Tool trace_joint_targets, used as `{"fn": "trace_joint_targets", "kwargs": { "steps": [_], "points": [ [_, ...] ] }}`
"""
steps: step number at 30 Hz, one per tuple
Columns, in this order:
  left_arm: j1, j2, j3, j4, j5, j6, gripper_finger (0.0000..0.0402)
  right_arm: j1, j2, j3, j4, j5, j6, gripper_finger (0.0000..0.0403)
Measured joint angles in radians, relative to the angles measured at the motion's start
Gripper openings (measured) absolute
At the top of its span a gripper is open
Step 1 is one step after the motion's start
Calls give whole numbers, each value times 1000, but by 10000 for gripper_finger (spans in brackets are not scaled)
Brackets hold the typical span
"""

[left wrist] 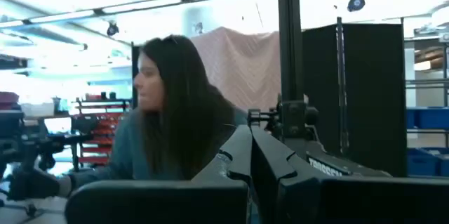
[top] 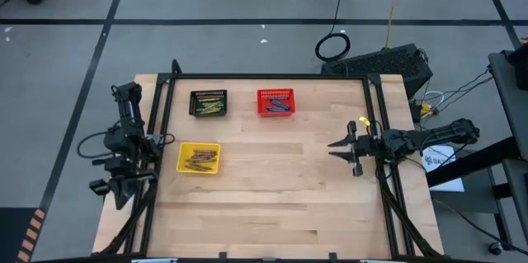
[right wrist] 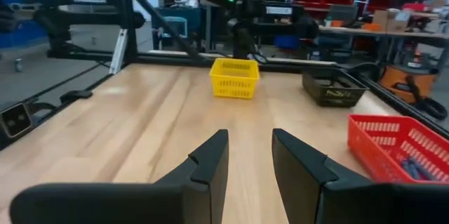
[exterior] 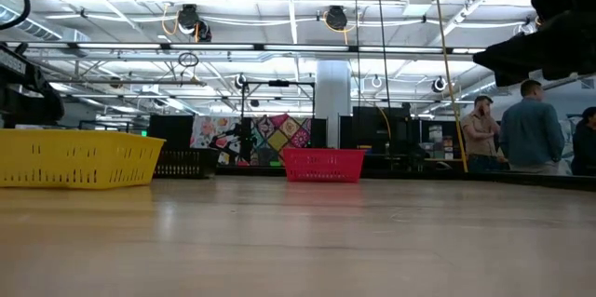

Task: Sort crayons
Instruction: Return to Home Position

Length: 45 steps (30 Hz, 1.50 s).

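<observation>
Wooden table, viewed from above. The left arm is folded at the table's left edge, and the fingers of the left gripper are pressed together. The right gripper hovers over the table's right side, its fingers apart and empty. At the far side, the black basket holds the green crayons and the red basket holds the blue crayons. Nearer the left arm, the yellow basket holds the brown crayons.
</observation>
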Motion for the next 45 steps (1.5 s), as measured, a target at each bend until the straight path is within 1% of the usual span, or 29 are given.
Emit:
{"fn": "trace_joint_targets", "kwargs": {
  "steps": [3,5,8,11,16,23,36,45],
  "points": [
    [0,0,0,-1,-6,-7,1,0,-15,0,9,-52,-8,98],
    [0,0,0,4,-39,-32,1,0,-31,0,21,-94,-9,98],
    [0,0,0,26,-94,-79,1,0,-73,0,46,-126,-5,98],
    [0,0,-1,41,-99,-74,1,0,-120,0,20,-129,35,98],
    [0,0,-1,25,-110,-55,1,0,-120,0,28,-132,102,98],
    [0,0,-2,-49,-128,-52,1,0,-120,-11,35,-207,66,98],
    [0,0,-2,-19,-131,-50,1,0,-120,-16,29,-208,58,98],
    [0,0,-2,-57,-130,-54,1,0,-120,-17,27,-208,58,98]
  ]
}}
